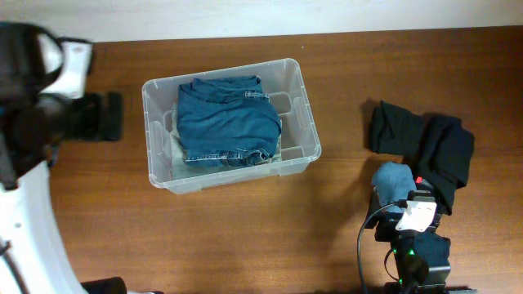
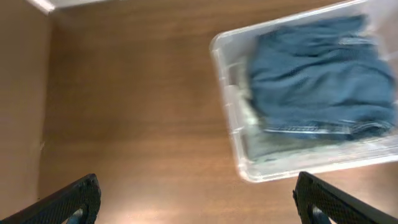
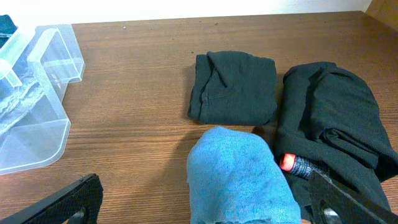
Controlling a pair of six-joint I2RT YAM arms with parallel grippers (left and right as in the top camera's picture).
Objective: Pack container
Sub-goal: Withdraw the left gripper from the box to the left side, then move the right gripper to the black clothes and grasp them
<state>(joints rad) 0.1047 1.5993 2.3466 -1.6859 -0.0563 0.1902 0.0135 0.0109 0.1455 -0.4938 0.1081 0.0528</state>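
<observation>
The clear plastic container [image 1: 298, 82] stands left of the table's middle, with folded blue denim jeans [image 1: 227, 118] lying in it. In the left wrist view the container [image 2: 227, 118] and jeans [image 2: 317, 74] are blurred at the upper right. My left gripper [image 2: 199, 199] is open and empty over bare wood, left of the container [image 1: 102, 116]. My right gripper [image 3: 214, 202] is open, its fingers on either side of a light blue cloth [image 3: 239, 171], not closed on it. The container's corner [image 3: 37, 134] shows at the left of the right wrist view.
A folded black garment [image 3: 233, 87] lies beyond the blue cloth, and a larger black garment [image 3: 336, 118] lies to its right; both show overhead [image 1: 392, 126] [image 1: 448, 151]. A small red-tipped dark object [image 3: 292, 163] lies against the blue cloth [image 1: 392, 184].
</observation>
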